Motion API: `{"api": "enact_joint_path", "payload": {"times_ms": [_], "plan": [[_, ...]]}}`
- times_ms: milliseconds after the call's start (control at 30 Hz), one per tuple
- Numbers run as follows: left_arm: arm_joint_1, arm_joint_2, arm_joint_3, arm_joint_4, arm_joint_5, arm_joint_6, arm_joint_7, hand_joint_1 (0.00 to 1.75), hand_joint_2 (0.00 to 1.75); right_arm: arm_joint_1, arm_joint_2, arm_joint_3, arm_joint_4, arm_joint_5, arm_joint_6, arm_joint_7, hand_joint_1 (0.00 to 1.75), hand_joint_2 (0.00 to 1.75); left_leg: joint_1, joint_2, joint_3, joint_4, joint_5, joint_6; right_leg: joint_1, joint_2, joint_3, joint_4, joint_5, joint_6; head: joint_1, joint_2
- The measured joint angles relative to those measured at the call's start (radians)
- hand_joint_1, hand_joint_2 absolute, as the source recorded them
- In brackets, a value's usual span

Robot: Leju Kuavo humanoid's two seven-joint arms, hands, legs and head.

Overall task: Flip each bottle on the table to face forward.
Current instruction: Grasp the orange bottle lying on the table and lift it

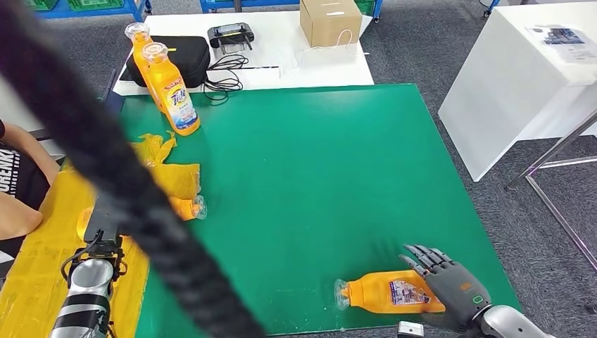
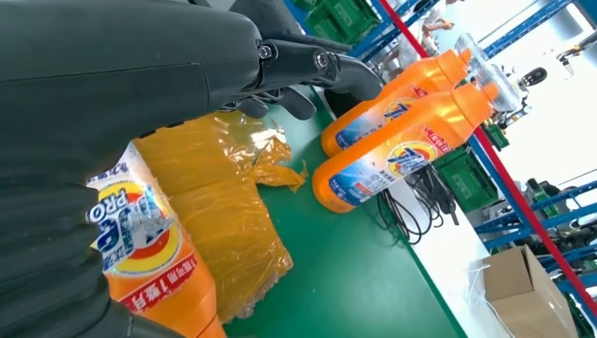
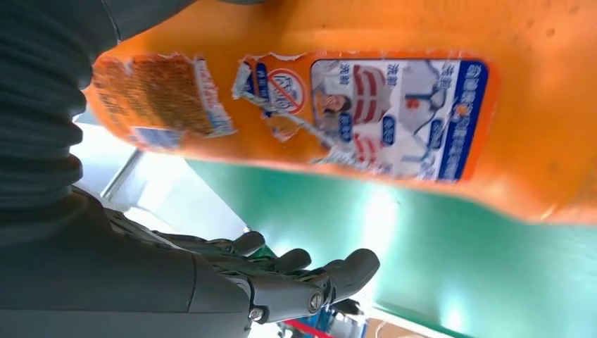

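One orange bottle (image 1: 391, 291) lay on its side on the green mat (image 1: 310, 176), just beside the right hand (image 1: 450, 285), whose fingers (image 1: 422, 255) were spread, holding nothing. The left hand (image 2: 105, 91) gripped another bottle (image 2: 151, 260).

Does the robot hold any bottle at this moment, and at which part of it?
Left hand lies over a bottle's labelled body; a firm hold cannot be told. Right hand holds nothing, fingers apart.
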Motion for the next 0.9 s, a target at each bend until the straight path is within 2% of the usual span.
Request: {"api": "enact_joint_path", "payload": {"times_ms": [500,533,567,667,700,767,900], "plan": [[0.022,-0.002,0.001,-0.005,0.041,-0.018,-0.007,0.00,1.75,-0.045,0.051,0.031,0.097,0.041,0.031,0.026,0.00,1.75,0.000,0.000,0.000,0.000,0.000,0.000,0.000,0.000,0.000,0.000,0.000,0.000,0.000,0.000],[0.022,-0.002,0.001,-0.005,0.042,-0.019,-0.007,0.00,1.75,-0.048,0.052,0.032,0.101,0.040,0.037,0.029,0.07,1.75,0.000,0.000,0.000,0.000,0.000,0.000,0.000,0.000,0.000,0.000,0.000,0.000,0.000,0.000],[0.022,-0.002,0.001,-0.005,0.043,-0.019,-0.009,0.00,1.75,-0.051,0.051,0.034,0.106,0.039,0.046,0.034,0.36,1.75,0.000,0.000,0.000,0.000,0.000,0.000,0.000,0.000,0.000,0.000,0.000,0.000,0.000,0.000],[0.022,-0.004,0.001,-0.005,0.045,-0.022,-0.015,0.00,1.75,-0.056,0.040,0.040,0.120,0.029,0.074,0.053,1.45,1.75,0.000,0.000,0.000,0.000,0.000,0.000,0.000,0.000,0.000,0.000,0.000,0.000,0.000,0.000],[0.022,-0.004,0.001,-0.004,0.046,-0.022,-0.017,0.00,1.75,-0.057,0.035,0.042,0.125,0.025,0.078,0.058,1.58,1.75,0.000,0.000,0.000,0.000,0.000,0.000,0.000,0.000,0.000,0.000,0.000,0.000,0.000,0.000],[0.022,-0.005,0.000,-0.004,0.048,-0.021,-0.020,0.00,1.75,-0.060,0.027,0.046,0.133,0.019,0.079,0.068,1.66,1.75,0.000,-0.001,0.000,0.000,0.000,0.000,0.000,0.000,0.000,0.000,0.000,0.000,0.000,0.000],[0.022,-0.006,0.000,-0.004,0.052,-0.020,-0.022,0.00,1.75,-0.074,0.020,0.053,0.144,0.020,0.059,0.078,1.54,1.75,0.000,0.000,0.000,0.000,0.000,0.000,0.000,0.000,0.000,0.000,0.000,0.000,0.000,0.000]]}}
